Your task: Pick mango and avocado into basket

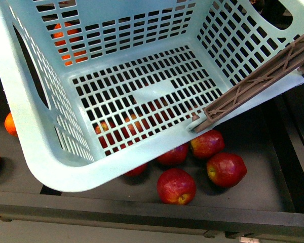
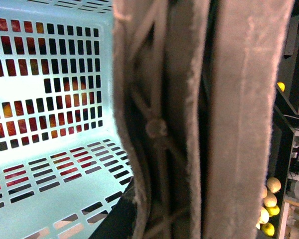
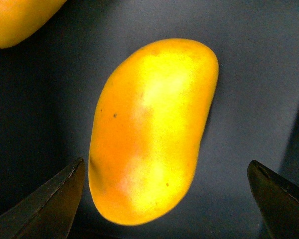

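Note:
The turquoise basket (image 1: 66, 172) fills the front view, tilted and raised above a dark shelf, and nothing lies on its slotted floor. Its brown handle (image 1: 263, 76) crosses the right side. In the left wrist view my left gripper (image 2: 189, 124) is shut on that handle (image 2: 157, 129), with the basket's wall (image 2: 50, 149) beside it. In the right wrist view the yellow-orange mango (image 3: 154, 129) lies on a dark surface. My right gripper (image 3: 165, 164) is open, its dark fingertips (image 3: 55, 199) standing either side of the mango's near end without touching it. The avocado is out of view.
Several red apples (image 1: 176, 185) lie on the dark shelf under and in front of the basket. Oranges (image 1: 10, 124) sit at the left. A second yellow-orange fruit (image 3: 15, 20) lies near the mango. Yellow fruit (image 2: 269, 199) shows on a far shelf.

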